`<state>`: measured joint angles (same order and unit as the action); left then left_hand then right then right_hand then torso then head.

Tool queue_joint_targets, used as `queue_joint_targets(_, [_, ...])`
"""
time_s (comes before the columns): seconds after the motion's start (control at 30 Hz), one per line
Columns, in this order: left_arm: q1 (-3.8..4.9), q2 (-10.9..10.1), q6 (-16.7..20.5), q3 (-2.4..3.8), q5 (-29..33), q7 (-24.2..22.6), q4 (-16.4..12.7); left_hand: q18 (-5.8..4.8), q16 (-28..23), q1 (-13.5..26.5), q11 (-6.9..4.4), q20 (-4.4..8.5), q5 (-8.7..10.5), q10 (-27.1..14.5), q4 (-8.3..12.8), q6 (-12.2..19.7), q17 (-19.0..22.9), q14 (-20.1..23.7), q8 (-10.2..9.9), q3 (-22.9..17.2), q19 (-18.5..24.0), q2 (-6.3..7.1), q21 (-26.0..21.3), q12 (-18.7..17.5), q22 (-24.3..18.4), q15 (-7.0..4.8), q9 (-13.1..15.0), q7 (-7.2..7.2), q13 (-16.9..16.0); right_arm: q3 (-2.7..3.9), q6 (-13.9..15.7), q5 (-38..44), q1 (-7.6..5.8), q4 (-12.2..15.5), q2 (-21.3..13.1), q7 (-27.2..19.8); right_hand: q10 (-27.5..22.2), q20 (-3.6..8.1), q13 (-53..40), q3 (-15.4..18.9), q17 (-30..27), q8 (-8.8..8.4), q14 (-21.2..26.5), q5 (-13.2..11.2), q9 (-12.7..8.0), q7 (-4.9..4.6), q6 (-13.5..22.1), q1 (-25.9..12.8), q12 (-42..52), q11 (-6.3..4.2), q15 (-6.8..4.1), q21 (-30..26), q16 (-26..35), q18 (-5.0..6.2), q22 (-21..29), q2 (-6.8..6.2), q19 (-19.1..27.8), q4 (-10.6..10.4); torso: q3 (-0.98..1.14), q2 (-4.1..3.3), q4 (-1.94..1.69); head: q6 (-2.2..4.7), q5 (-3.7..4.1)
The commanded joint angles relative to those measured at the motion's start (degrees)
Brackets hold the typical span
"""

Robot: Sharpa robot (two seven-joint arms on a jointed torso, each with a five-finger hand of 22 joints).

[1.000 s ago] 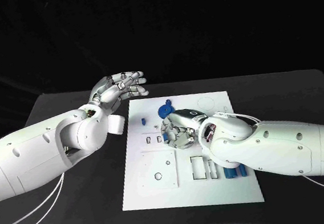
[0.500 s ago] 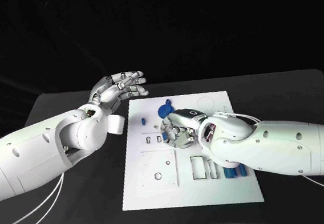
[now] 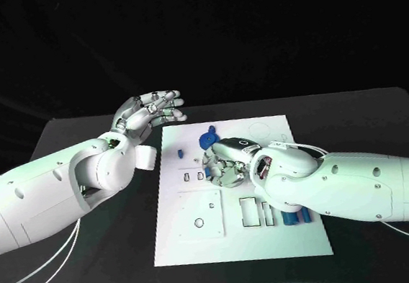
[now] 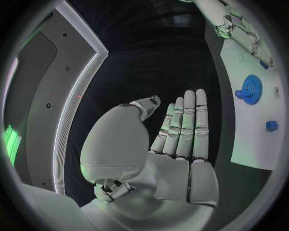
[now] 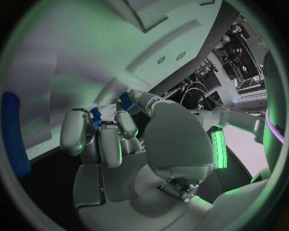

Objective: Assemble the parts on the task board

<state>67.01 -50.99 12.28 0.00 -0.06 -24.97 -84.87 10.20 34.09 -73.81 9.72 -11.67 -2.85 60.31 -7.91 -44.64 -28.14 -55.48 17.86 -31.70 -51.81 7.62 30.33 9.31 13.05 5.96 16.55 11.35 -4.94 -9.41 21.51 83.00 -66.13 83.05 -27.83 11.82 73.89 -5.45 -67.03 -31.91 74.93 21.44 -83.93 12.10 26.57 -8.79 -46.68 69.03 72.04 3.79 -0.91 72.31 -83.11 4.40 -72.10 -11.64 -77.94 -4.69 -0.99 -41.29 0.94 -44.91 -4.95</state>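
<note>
Currently, the right robot hand hovers fingers-down over the task board at mid-table, pinching a small blue part. Left robot hand hangs empty, fingers extended, beside the board's far corner.

left hand is just hanging up in the air, fingers loosely apart, holding nothing. right hand is palm-down with fingers curled in.

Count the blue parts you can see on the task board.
3 at least on the task board: a blue gear near the far edge, and two blue pegs side by side near the right arm. The right hand may hide others under its fingers.
</note>
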Motion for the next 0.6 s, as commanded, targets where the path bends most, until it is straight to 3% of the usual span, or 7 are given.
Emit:
queue_joint_targets(0.03, [0.01, 0.16, -1.18, 0.02, 0.09, -0.33, -0.01, 0.25, -0.19, 0.41, -0.01, -0.13, -0.05, -0.52, -0.30, 0.32, -0.07, -0.13, -0.07, 0.09, -0.13, -0.03, -0.23, 0.02, -0.06, 0.15, 0.08, 2.36, -0.06, 0.00, 0.11, 0.35, 0.03, 0.05, 0.05, 0.15, -0.49, -0.12, 0.08, 0.49, 1.81, -0.22, -3.02, 0.07, -0.09, -0.09, 0.41, -0.39, -0.24, 0.10, 0.48, -0.39, 0.24, 0.65, 0.09, -0.36, 0.51, -0.26, 0.00, 0.01, 0.04, -0.07, -0.01])
queue_joint_targets(0.4, [0.01, 0.21, -1.19, 0.01, 0.09, -0.34, 0.06, 0.24, -0.32, 0.41, 0.00, -0.14, -0.05, -0.59, -0.33, 0.39, -0.10, -0.14, -0.07, 0.11, -0.18, -0.06, -0.32, 0.02, -0.19, 0.16, 0.16, 2.37, -0.08, 0.00, 0.21, 0.33, 0.03, 0.12, 0.11, 0.16, -0.72, -0.21, 0.30, 1.11, 1.54, -0.27, -2.95, 0.03, -0.16, -0.14, 0.66, -0.58, -0.43, 0.17, 0.55, -0.74, 0.41, 0.73, 0.36, -0.84, 0.69, -0.48, 0.01, 0.03, -0.02, -0.22, 0.08])
queue_joint_targets(0.6, [0.01, 0.23, -1.19, 0.01, 0.09, -0.34, 0.11, 0.24, -0.32, 0.41, 0.00, -0.14, -0.05, -0.59, -0.33, 0.39, -0.10, -0.14, -0.07, 0.11, -0.18, -0.06, -0.32, 0.02, -0.19, 0.16, 0.16, 2.37, -0.08, 0.00, 0.83, 0.12, 0.03, 0.14, 0.07, 0.02, -3.56, -0.36, 3.99, 2.35, 0.31, -0.74, -2.58, 0.04, -0.44, -0.30, 1.96, -0.83, -3.63, 0.33, 0.68, -2.03, 1.25, 1.02, 1.38, -1.26, 1.38, -1.27, 0.04, 0.04, 0.01, -0.27, 0.07])
